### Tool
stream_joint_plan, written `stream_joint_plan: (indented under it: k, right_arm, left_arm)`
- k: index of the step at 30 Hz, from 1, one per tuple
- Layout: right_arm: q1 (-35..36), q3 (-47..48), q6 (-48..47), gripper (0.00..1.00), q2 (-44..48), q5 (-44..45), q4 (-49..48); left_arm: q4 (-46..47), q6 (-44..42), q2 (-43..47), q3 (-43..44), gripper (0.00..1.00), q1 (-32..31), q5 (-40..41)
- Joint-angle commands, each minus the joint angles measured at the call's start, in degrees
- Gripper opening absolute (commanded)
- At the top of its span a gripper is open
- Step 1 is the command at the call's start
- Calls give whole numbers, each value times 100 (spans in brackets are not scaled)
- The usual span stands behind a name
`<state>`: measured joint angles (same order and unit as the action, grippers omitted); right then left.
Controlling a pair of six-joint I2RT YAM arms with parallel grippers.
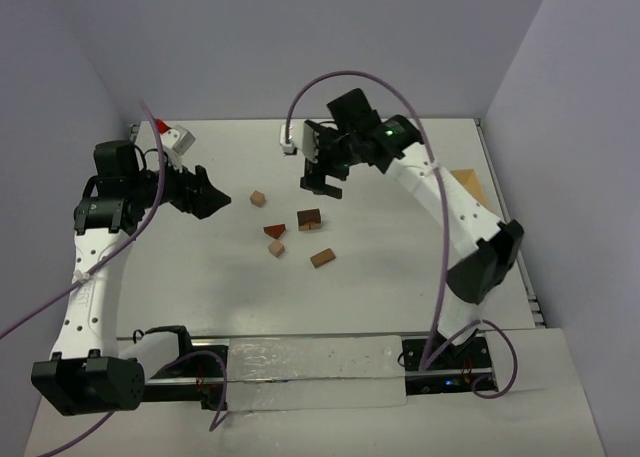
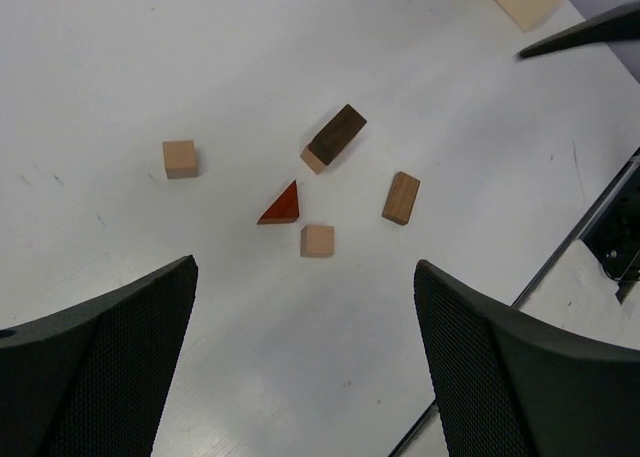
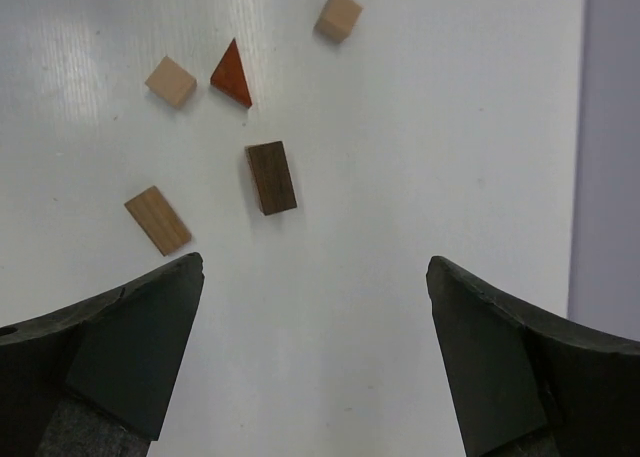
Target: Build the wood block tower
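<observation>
Five small wood blocks lie loose and flat on the white table, none stacked. They are a tan cube (image 1: pixel 258 198), a dark brown bar (image 1: pixel 309 219), a red-brown triangular piece (image 1: pixel 272 231), a second tan cube (image 1: pixel 277 248) and a mid-brown bar (image 1: pixel 322 258). My left gripper (image 1: pixel 210 199) hovers left of them, open and empty. In its wrist view the nearest block is the tan cube (image 2: pixel 317 240), ahead of the left gripper (image 2: pixel 305 267). My right gripper (image 1: pixel 318 182) hangs behind the group, open and empty. The dark bar (image 3: pixel 271 177) lies just in front of the right gripper (image 3: pixel 315 262).
A pale wooden box (image 1: pixel 468 185) sits at the right edge, partly under the right arm. A small white fitting (image 1: pixel 288 142) is mounted on the right arm's wrist. A white and red part (image 1: pixel 175 135) is at the back left. Purple cables loop over both arms.
</observation>
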<state>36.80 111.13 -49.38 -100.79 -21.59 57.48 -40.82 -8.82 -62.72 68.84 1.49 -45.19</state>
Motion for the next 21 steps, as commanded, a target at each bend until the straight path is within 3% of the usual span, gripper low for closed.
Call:
stream_joint_plan:
  k: [1,4,8,11,14,16,18,21]
  right_arm:
    - [-447,-913,822,100,777,-339,-692]
    - [-830,-1724,1203,100,1395,-384,-1219]
    - [-1118,-2825,1497,100,2024,-408,-1575]
    - [-1236,-3194,1629,100,2299,-390,-1665]
    - [-1353,-3313,1713,100,2280,-491,-1641]
    - [-1422,-3281,1727,100,2212,-628,-1591]
    - [-1462,-3232,1750,100,2116,-735,-1491]
    - [-1499,-3267,1769,100,2073,-819,-1476]
  left_arm:
    - [62,-393,-50,-226,88,-242,450]
    - [339,-410,-146,-479,82,-698,1005]
    - [639,-1148,-448,-587,78,-905,1465]
    - [211,-2365,-1146,-172,70,-884,1231]
    - [-589,-4303,-2221,555,64,-708,507]
    - [-1156,-5209,-2658,765,63,-571,170]
    - [-1708,-6988,-3121,1214,64,-398,-80]
    - [-1878,-7825,-3884,1867,65,-359,73]
